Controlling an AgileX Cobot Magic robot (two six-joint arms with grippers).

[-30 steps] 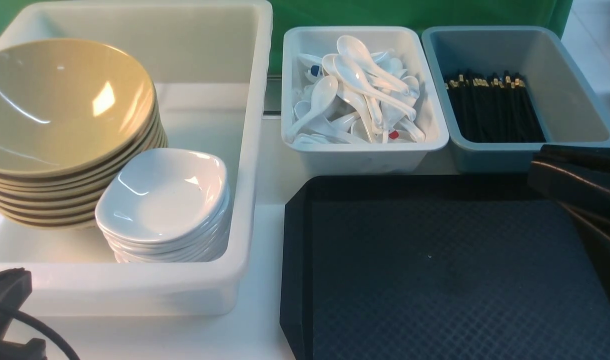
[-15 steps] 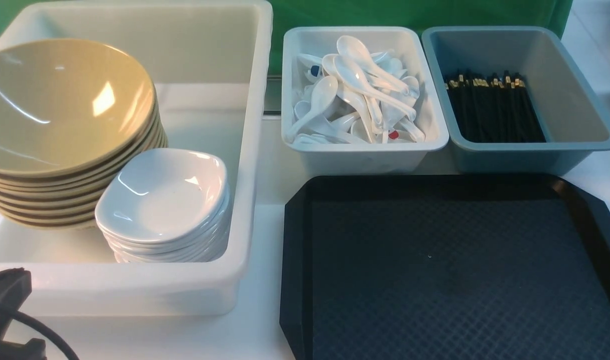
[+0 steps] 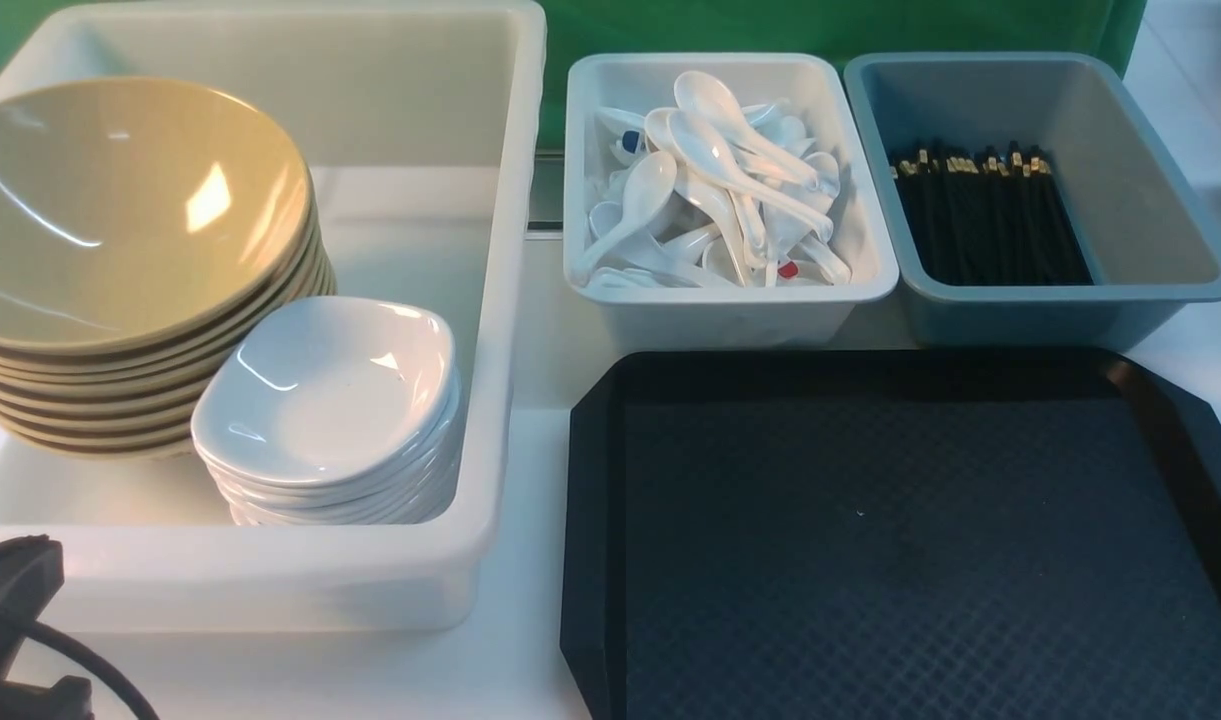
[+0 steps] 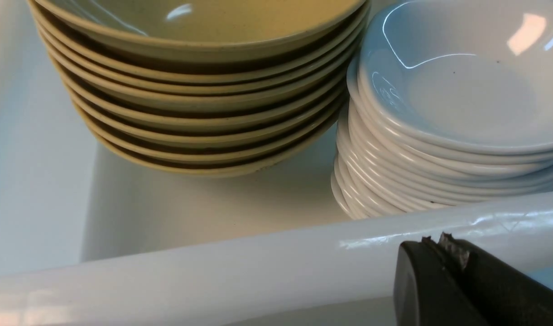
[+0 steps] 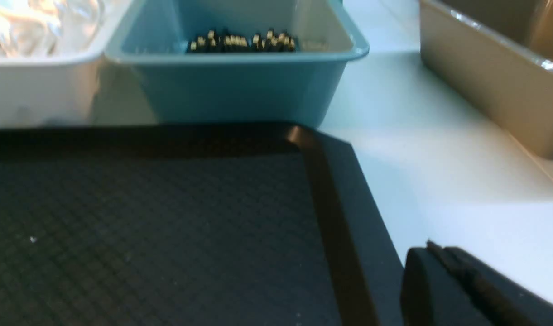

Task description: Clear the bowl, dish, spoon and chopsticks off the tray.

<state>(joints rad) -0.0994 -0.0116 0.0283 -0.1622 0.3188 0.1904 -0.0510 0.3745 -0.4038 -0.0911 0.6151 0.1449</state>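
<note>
The black tray (image 3: 900, 540) lies bare at the front right of the white table (image 3: 530, 660), just in front of two small tubs: a white one (image 3: 725, 300) heaped with spoons (image 3: 715, 190) and a blue one (image 3: 1050, 305) holding a row of chopsticks (image 3: 990, 215). To its left, one big white tub (image 3: 270, 580) holds a stack of about eight bowls (image 3: 135, 260) touching a stack of roughly ten dishes (image 3: 330, 410). The wrist views show the fingertips, the left gripper (image 4: 441, 244) by the big tub's rim and the right gripper (image 5: 435, 251) by the tray's corner, both closed on nothing, and a tan bin (image 5: 489, 77) beyond.
</note>
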